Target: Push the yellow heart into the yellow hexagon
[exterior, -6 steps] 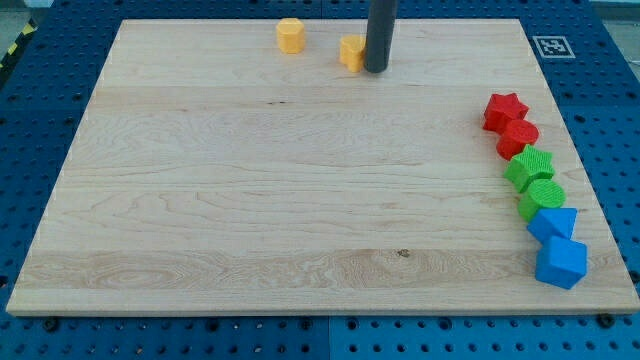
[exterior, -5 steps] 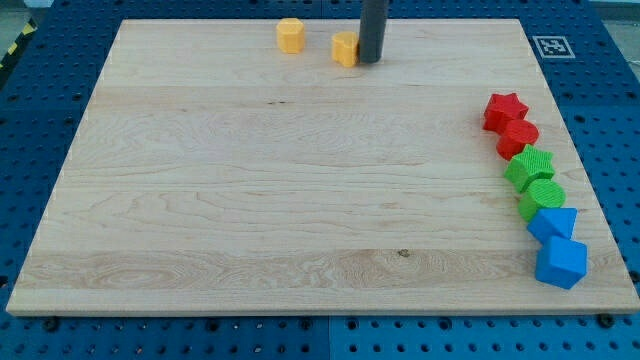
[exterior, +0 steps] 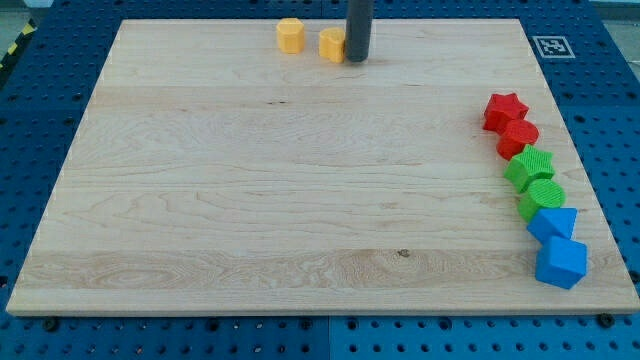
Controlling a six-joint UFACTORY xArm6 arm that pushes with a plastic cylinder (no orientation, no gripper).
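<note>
The yellow heart [exterior: 330,44] lies near the board's top edge, about midway along it. My tip [exterior: 357,58] rests against the heart's right side. The yellow hexagon [exterior: 290,35] stands just left of the heart, with a small gap between them. The rod rises out of the view's top.
Along the board's right edge runs a curved row of blocks: a red star [exterior: 505,108], a red block [exterior: 518,136], a green star-like block [exterior: 529,166], a green round block [exterior: 542,197], a blue block [exterior: 553,222] and a blue cube [exterior: 561,262]. A marker tag [exterior: 551,46] lies off the board's top right corner.
My tip has moved left along the top edge, pushing the yellow heart left toward the yellow hexagon. The gap between them has shrunk. The hexagon has not moved.
</note>
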